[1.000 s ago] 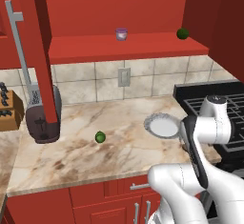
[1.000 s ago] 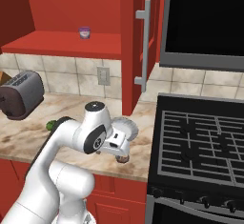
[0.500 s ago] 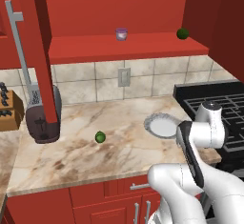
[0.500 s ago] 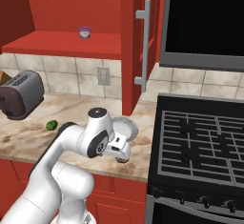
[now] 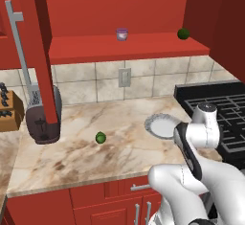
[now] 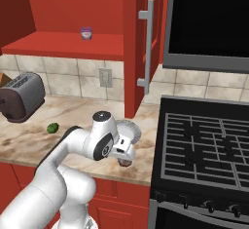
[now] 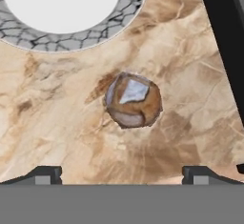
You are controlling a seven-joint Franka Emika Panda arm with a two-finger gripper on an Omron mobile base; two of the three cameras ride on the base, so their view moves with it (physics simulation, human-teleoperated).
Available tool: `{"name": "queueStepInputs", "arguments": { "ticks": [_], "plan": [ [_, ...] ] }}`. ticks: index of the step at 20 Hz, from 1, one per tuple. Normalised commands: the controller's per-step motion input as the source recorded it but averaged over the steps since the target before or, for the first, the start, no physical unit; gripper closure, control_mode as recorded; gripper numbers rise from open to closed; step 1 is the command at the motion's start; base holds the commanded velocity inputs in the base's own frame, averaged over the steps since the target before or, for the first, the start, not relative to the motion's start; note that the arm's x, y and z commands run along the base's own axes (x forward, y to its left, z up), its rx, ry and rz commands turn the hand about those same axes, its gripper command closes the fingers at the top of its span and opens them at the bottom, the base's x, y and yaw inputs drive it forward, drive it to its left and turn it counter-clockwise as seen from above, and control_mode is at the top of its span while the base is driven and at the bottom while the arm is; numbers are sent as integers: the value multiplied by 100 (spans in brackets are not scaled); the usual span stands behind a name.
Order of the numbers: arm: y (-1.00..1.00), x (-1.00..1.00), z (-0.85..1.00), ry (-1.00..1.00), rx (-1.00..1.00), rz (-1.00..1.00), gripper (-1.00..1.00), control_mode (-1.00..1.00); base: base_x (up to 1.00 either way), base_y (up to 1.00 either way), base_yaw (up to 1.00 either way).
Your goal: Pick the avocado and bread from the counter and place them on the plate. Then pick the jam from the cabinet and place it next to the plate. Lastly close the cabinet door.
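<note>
Hand view: gripper (image 7: 121,174) has swung down over the small brown-tan bread lump (image 7: 133,99), fingers spread wide, nothing grasped; white fluted-rim plate (image 7: 71,39) just beside, pick imminent.

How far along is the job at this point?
Nothing looks done yet: the plate is bare, and the avocado lies on the counter. In hand: the open claw hangs over the bread, not gripping it. Left: both foods onto the plate, the jam down from the cabinet, door closed.
</note>
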Motion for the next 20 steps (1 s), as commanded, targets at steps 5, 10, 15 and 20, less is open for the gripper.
{"name": "queueStepInputs", "arguments": {
  "ticks": [5,10,15,20],
  "plan": [
    [-27,15,-8,2,0,0,-100,-100,0,0,0],
    [-23,8,-14,2,0,0,-100,-100,0,0,0],
    [-1,11,-20,0,0,0,-100,-100,0,0,0],
    [0,9,-26,0,0,0,-100,-100,0,0,0]
  ]
}}
